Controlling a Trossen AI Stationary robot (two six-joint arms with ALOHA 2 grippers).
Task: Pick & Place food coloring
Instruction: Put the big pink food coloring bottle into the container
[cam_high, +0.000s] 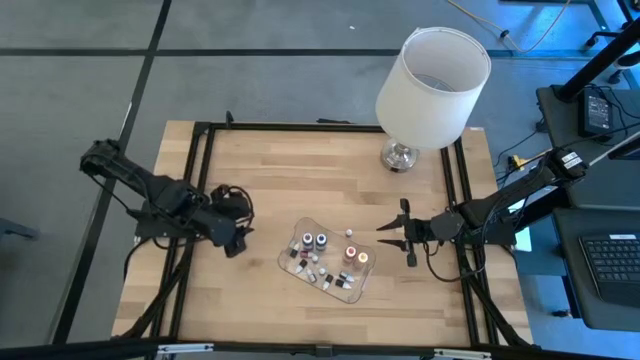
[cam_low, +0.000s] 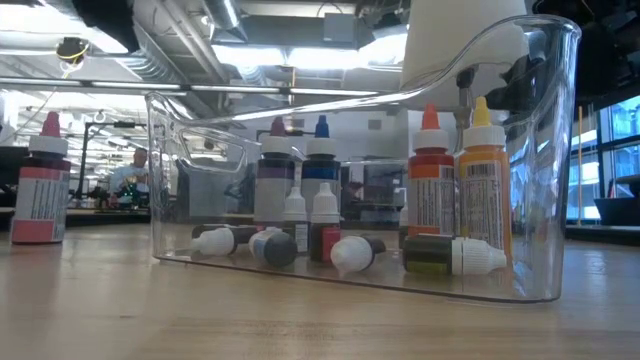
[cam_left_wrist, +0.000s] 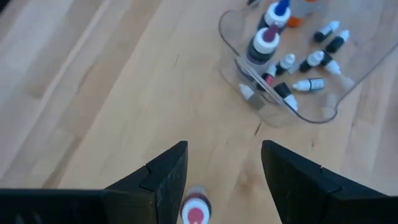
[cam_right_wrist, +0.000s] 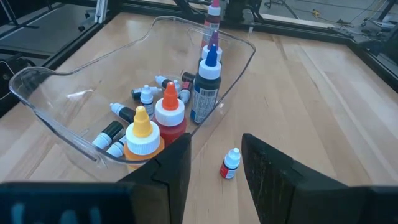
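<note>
A clear plastic tray (cam_high: 300, 262) at mid-table holds food coloring: upright bottles with red-orange (cam_right_wrist: 169, 107), yellow (cam_right_wrist: 142, 130) and blue (cam_right_wrist: 210, 62) caps, and several tiny white-capped ones lying on its floor (cam_low: 350, 252). A pink-capped bottle (cam_left_wrist: 196, 213) stands upright on the table left of the tray, also in the low view (cam_low: 40, 190). My left gripper (cam_left_wrist: 224, 149) hangs open above it, slanting down, in the high view (cam_high: 238, 240). A tiny red bottle with a white cap (cam_right_wrist: 230, 165) sits on the wood just ahead of my open right gripper (cam_right_wrist: 216, 140), just behind the tray (cam_high: 392, 235).
A white-shaded lamp (cam_high: 430, 80) on a chrome base (cam_high: 399, 156) stands at the table's far right. A black frame rail (cam_high: 205, 190) runs round the wooden top. Bare wood lies between the tray and the near edge.
</note>
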